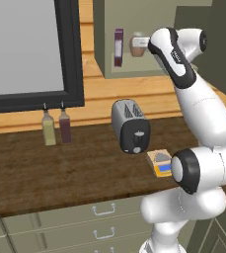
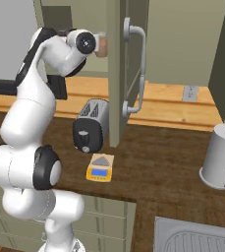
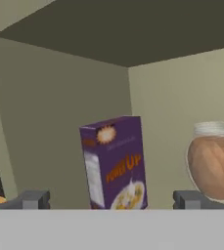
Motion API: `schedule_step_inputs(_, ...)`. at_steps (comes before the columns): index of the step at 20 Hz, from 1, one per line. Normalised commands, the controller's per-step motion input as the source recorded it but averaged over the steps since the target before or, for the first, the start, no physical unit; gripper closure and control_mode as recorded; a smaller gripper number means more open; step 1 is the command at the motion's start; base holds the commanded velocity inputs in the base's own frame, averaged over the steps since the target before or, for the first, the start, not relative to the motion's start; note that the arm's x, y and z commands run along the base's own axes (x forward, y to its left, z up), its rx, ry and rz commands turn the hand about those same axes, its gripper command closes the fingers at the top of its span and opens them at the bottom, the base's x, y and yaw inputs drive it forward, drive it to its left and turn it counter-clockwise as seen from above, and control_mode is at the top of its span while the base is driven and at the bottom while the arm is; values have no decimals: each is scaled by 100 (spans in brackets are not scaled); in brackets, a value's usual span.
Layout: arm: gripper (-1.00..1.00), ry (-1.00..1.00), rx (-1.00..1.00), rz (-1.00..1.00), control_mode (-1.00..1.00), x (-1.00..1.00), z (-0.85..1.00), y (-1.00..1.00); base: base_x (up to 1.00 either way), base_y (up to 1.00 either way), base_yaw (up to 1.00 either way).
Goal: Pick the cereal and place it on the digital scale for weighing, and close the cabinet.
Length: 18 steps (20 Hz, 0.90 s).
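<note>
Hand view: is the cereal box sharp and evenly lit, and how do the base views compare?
Hand view: the cereal is slightly soft but its lettering shows, and the cabinet ceiling above is in shadow. Left base view: the box is small and dim. Right base view: evenly lit, no glare.

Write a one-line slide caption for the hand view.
Open gripper faces the upright purple cereal box inside the cabinet, a brown jar beside it.

Cereal on the shelf, scale on the counter, cabinet open.

The cereal [image 3: 114,163], a dark purple box, stands upright inside the olive-green cabinet [image 1: 134,37], whose door [image 2: 115,74] hangs open, bar handle showing. The digital scale [image 2: 100,168], yellow-orange with grey plate and blue display, lies flat at 5 o'clock in the left base view, bare.
</note>
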Motion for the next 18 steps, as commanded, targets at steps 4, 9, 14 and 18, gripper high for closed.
schedule_step_inputs(4, -100, 6, 0, 0, -100, -42, 40, 34, 0, 0, 0)
schedule_step_inputs(9, -100, 41, 4, -1, -100, 0, 4, 15, 0, 0, 0)
schedule_step_inputs(14, -100, 9, 0, -2, -100, 0, 0, 22, 0, 0, 0)
schedule_step_inputs(18, -100, 0, -2, -3, -100, 0, 0, 24, 0, 0, 0)
